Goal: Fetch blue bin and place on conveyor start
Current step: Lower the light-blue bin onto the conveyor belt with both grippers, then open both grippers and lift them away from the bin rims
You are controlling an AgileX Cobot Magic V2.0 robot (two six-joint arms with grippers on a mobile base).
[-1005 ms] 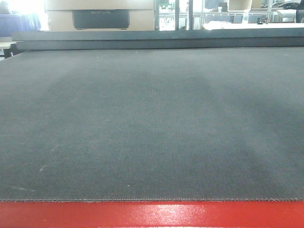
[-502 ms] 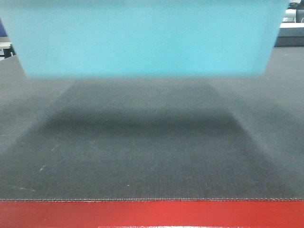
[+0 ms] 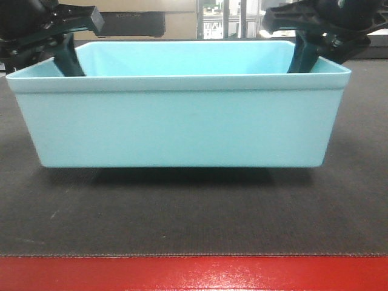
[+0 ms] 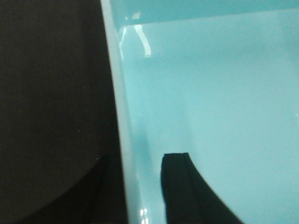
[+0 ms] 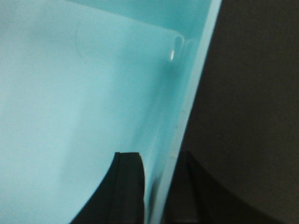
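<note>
Where the red front edge ends, the dark belt runs back to the pale blue bin. It stands upright across the belt with a shadow under its base, and I cannot tell whether it touches. My left gripper is pinched on the bin's left end wall, one finger inside and one outside. My right gripper clamps the right end wall likewise. Beyond stands a cardboard box.
</note>
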